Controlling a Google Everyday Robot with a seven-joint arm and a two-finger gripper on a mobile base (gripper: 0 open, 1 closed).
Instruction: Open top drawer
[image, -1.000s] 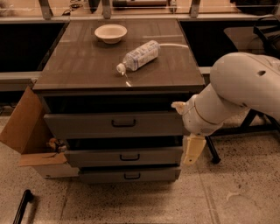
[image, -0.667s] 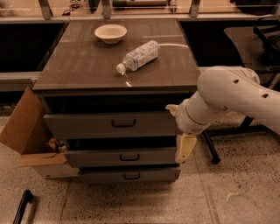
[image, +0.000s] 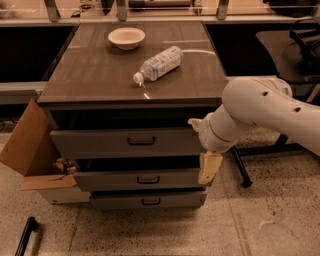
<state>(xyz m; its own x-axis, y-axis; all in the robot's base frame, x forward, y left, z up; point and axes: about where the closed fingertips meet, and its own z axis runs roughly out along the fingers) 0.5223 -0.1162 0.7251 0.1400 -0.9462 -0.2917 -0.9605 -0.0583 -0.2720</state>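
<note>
The top drawer (image: 100, 142) is the tallest grey front under the brown cabinet top, with a small black bar handle (image: 141, 141) at its centre. It stands out a little from the cabinet, with a dark gap above it. My gripper (image: 209, 168) hangs down from the white arm (image: 260, 112) at the right end of the drawer fronts. It is level with the gap between the top and middle drawers, well right of the handle and holding nothing I can see.
Two shorter drawers (image: 110, 180) sit below, also slightly out. On the cabinet top (image: 90, 75) lie a plastic bottle (image: 159, 63) and a white bowl (image: 126, 37). An open cardboard box (image: 30, 145) stands at the left. Chair legs (image: 240, 167) are at the right.
The arm has swung left, bringing the gripper from beside the cabinet to the right end of the drawer fronts. The drawers have not moved.
</note>
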